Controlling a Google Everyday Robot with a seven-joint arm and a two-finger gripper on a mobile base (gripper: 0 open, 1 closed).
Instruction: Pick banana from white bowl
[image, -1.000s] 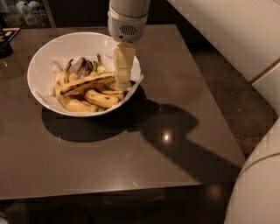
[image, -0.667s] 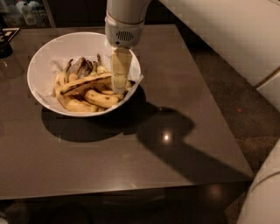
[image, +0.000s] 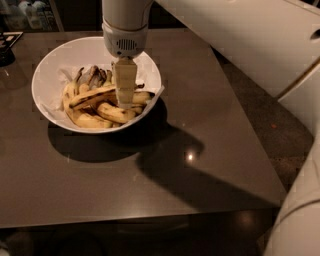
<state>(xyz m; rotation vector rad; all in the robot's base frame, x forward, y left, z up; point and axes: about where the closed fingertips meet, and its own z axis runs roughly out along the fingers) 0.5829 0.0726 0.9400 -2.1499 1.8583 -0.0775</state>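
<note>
The white bowl (image: 46, 75) stands at the back left of the dark table and holds several bananas on a white paper lining. The banana (image: 92, 97), long and slender with dark streaks, lies across the top of the pile, running left to right. My gripper (image: 125, 103) hangs straight down from the white arm inside the bowl. Its tip is right at the right part of the streaked banana and hides that stretch of it.
Shorter yellow bananas (image: 115, 114) lie below the streaked one, and the bananas' dark stems point to the back of the bowl. A black object (image: 6, 50) sits at the table's far left. The table's right edge (image: 250, 130) drops to the floor.
My gripper has moved left and slightly down, from over the bowl's right rim to the middle of the banana pile. The bowl and bananas have not visibly shifted.
</note>
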